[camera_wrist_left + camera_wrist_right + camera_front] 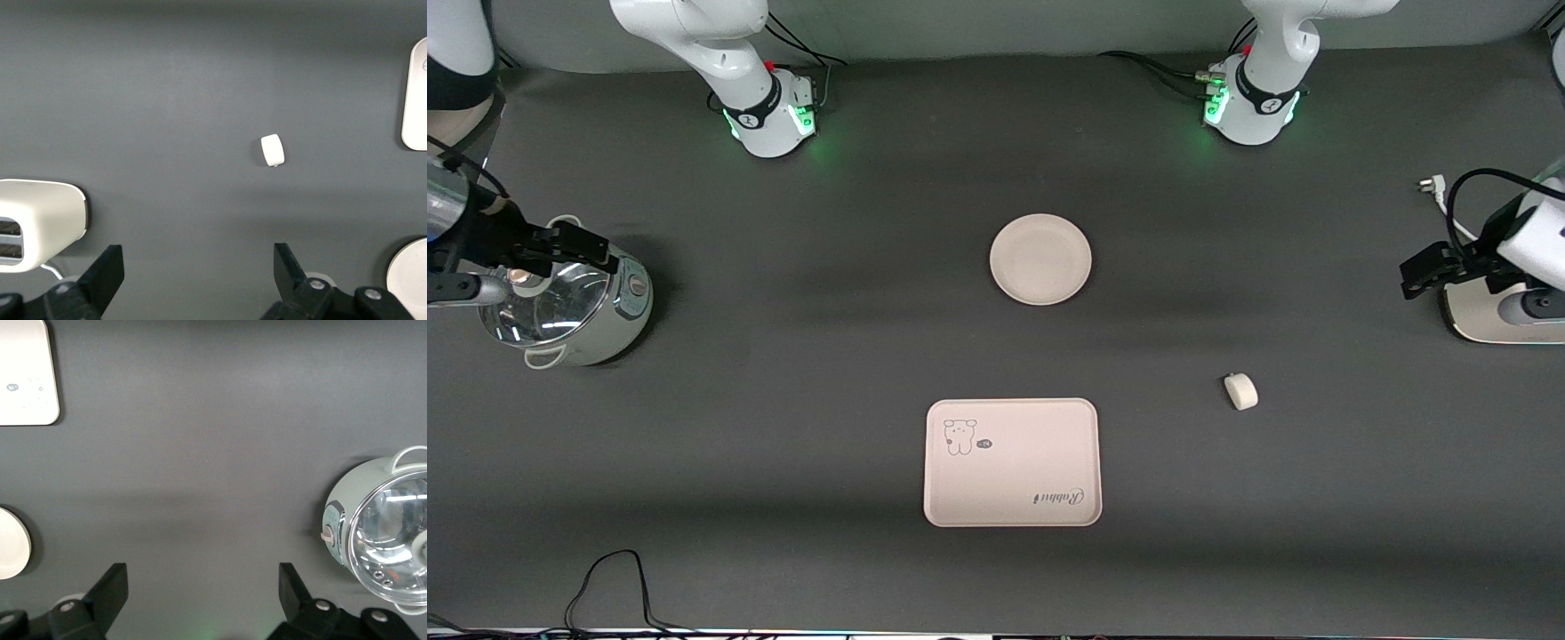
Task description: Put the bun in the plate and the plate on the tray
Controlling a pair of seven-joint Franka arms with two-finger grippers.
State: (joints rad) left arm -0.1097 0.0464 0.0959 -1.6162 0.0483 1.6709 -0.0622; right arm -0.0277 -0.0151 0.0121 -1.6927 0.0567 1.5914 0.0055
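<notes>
Bun (1240,391) lies lower right of the frame on the worktop, well apart from plate (1040,259) and tray (1011,462), nearest the left gripper (1427,271), jaws spread empty; right gripper (578,244) waits, likewise open.

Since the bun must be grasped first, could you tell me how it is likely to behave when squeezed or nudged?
The bun is small and smooth, so probably light and apt to slip. Its rounded-oblong shape suggests it may roll if nudged sideways. It looks soft, so a firm squeeze might dent it.
</notes>
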